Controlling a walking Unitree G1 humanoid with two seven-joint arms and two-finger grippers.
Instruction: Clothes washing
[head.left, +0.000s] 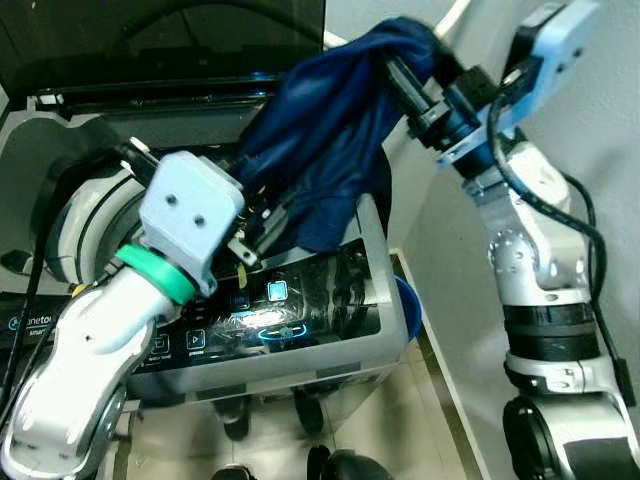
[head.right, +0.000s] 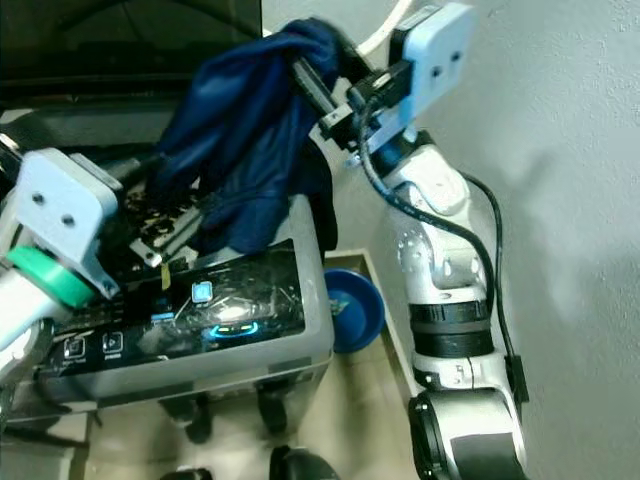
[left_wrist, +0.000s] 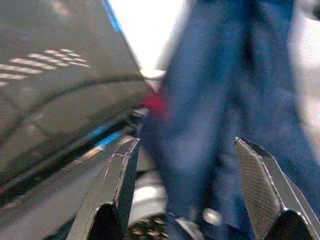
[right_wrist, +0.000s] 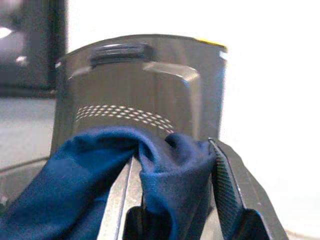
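Note:
A dark blue garment (head.left: 325, 130) hangs over the open top of a grey top-loading washing machine (head.left: 372, 250). My right gripper (right_wrist: 172, 195) is shut on the garment's bunched top, holding it high above the machine's right rear corner. My left gripper (left_wrist: 187, 200) is open at the garment's lower part, near the drum opening, with blue cloth (left_wrist: 215, 125) hanging between its spread fingers (left_wrist: 257, 185). In the left eye view the left gripper (head.left: 268, 215) reaches in from the front left. The drum itself is hidden behind the arm and the cloth.
The machine's lid (head.left: 200, 40) stands raised at the back. Its lit control panel (head.left: 262, 322) faces me at the front. A blue basin (head.right: 352, 308) sits on the floor between the machine and the grey wall (head.right: 570, 200) on the right.

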